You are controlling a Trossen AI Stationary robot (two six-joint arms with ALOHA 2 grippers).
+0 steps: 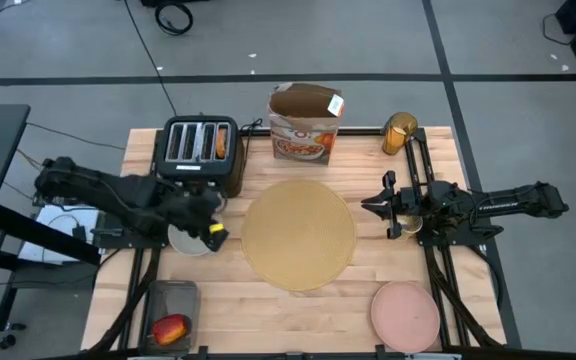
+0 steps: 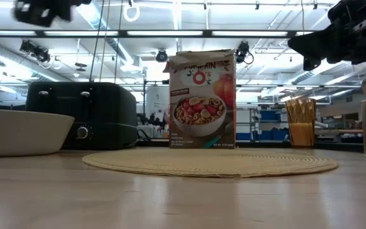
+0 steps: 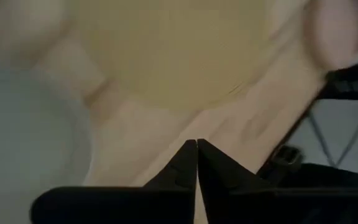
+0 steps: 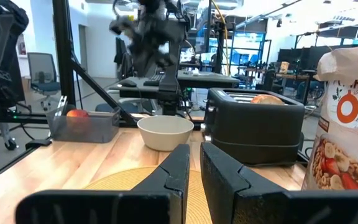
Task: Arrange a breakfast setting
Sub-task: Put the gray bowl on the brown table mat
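Lying bare at the centre of the high view, the round tan placemat [image 1: 298, 233] has nothing set on it. To its left, just off its edge, sits the cream bowl [image 1: 188, 239], partly covered by the left gripper [image 1: 215, 232], which hangs over the bowl's right rim with its jaws closed on nothing; the left wrist view shows the two dark fingers [image 3: 182, 165] pressed tip to tip above bare wood. The pink plate [image 1: 405, 314] lies at the lower right of the frame, clear of the mat. The amber glass [image 1: 399, 133] stands at the upper right, near the back edge of the table [image 1: 268, 310]. The red-yellow apple [image 1: 170, 328] rests in a clear tray [image 1: 173, 296] at the lower left. The toasted bread round [image 1: 221, 143] sticks up from the right-hand slot of the black toaster [image 1: 198, 152] at the upper left. A cereal box [image 1: 305, 124] stands upright behind the mat, top centre. The right gripper [image 1: 370, 206] hovers right of the mat, raised off the table, its jaws nearly together and empty. The spoon cannot be made out.
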